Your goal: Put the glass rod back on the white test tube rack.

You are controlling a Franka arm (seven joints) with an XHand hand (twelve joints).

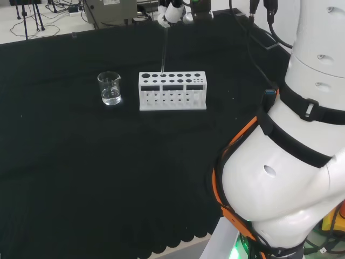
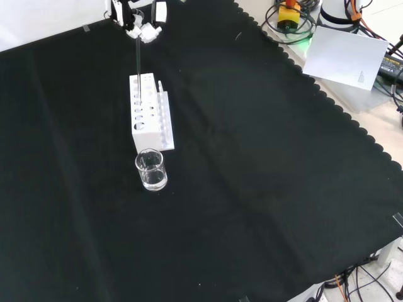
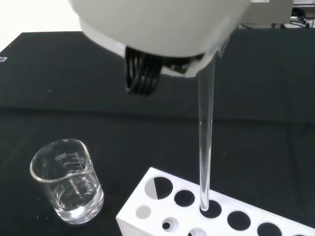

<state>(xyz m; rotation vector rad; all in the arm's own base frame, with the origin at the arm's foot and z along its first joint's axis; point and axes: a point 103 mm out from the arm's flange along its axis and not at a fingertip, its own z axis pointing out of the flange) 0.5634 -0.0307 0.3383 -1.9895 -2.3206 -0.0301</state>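
Faint graduation marks and small printed figures on the clear beaker [image 3: 67, 180], lower left of the wrist frame, too small to read. A small dark mark on the white sheet [image 2: 348, 58], upper right of the front frame, illegible. Nothing else legible.

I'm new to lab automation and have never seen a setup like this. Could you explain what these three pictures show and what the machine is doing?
This is one white robot arm at a bench covered with black cloth. One camera looks over the arm from behind, one looks down from in front, one sits at the wrist. Instead of a gripper the arm carries a black and white hand. The hand holds a clear glass rod upright. In the wrist view its lower tip is at a hole in the top of the white test tube rack. Beside the rack stands a small glass beaker with a little clear liquid.
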